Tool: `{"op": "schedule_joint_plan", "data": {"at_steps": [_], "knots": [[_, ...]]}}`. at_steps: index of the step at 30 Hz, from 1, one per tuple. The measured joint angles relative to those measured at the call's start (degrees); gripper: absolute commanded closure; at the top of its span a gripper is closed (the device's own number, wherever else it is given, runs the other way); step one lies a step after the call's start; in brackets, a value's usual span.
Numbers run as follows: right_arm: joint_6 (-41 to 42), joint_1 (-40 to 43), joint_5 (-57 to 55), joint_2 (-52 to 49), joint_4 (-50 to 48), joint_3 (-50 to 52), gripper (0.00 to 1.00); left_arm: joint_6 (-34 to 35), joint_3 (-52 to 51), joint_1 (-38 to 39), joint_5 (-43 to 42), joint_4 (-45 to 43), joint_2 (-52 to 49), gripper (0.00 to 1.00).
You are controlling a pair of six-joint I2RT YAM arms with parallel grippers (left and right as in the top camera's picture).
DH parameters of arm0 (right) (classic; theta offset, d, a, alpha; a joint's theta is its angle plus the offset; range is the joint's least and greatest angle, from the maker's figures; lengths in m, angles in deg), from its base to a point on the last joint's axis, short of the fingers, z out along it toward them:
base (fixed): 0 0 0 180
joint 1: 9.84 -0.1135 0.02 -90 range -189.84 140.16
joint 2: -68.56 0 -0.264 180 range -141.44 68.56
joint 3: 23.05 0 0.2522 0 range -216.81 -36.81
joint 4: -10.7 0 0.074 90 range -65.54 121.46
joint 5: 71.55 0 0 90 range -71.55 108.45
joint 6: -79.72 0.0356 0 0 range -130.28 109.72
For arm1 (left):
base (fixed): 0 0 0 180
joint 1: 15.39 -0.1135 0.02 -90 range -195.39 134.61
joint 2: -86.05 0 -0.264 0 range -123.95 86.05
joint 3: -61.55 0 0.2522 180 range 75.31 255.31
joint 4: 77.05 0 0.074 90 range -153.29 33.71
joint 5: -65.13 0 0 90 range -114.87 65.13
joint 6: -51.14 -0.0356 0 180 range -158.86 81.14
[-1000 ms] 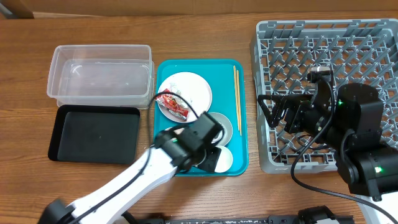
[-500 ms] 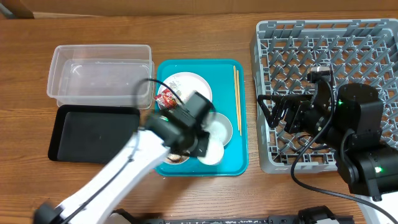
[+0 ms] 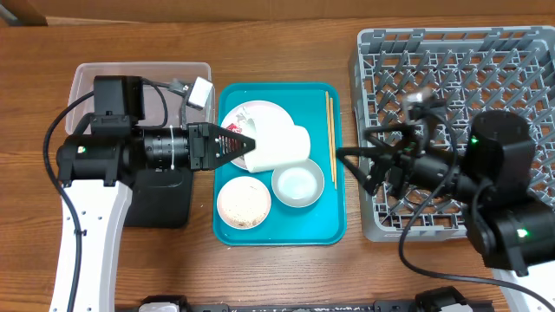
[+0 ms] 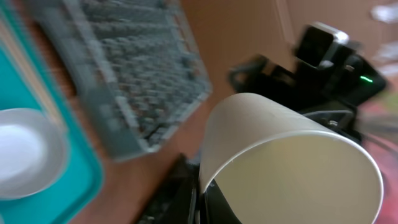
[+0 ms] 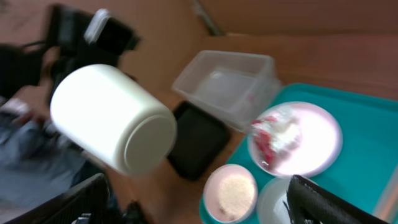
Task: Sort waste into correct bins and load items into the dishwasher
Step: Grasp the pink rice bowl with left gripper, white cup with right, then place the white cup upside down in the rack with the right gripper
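My left gripper (image 3: 245, 147) is shut on the rim of a white cup (image 3: 282, 147) and holds it on its side above the teal tray (image 3: 334, 221). In the left wrist view the jaws (image 4: 202, 200) pinch the cup (image 4: 292, 168). Below it sits the plate (image 3: 260, 114) with the red wrapper (image 3: 231, 139); the right wrist view shows the wrapper (image 5: 266, 144) beside white tissue (image 5: 285, 127). A bowl of rice (image 3: 244, 203), an empty bowl (image 3: 297, 184) and chopsticks (image 3: 329, 130) lie on the tray. My right gripper (image 3: 357, 166) is open at the grey rack's (image 3: 451, 61) left edge.
The clear tub (image 3: 156, 76) and the black tray (image 3: 160, 204) lie left of the teal tray, both partly under my left arm. The right wrist view shows the tub (image 5: 227, 81), the black tray (image 5: 196, 140) and the raised cup (image 5: 112, 118).
My left arm swung back to the left and lifted the cup off the teal tray, uncovering the rice bowl. My right gripper shifted left toward the tray.
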Motion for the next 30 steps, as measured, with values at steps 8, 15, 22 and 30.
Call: {"op": "schedule_joint_plan", "data": {"at_steps": [8, 15, 22, 30], "knots": [[0.1, -9.3, 6.7, -4.2, -11.0, -0.2, 0.06, -3.4, 0.0, 1.6, -10.1, 0.2, -0.8, 0.96], [0.3, -13.2, 8.6, -5.2, -17.8, -0.2, 0.20, -4.0, 0.0, 1.9, -12.3, 0.3, -0.8, 0.96], [0.6, -14.5, 9.0, -5.2, -19.6, -0.2, 0.46, -4.0, 0.0, 2.7, -12.5, 0.4, -0.8, 0.92], [0.4, -13.8, 6.3, -4.7, -15.3, -0.2, 0.49, -4.4, 0.0, 2.7, -10.5, 0.7, -0.8, 0.00]]}}
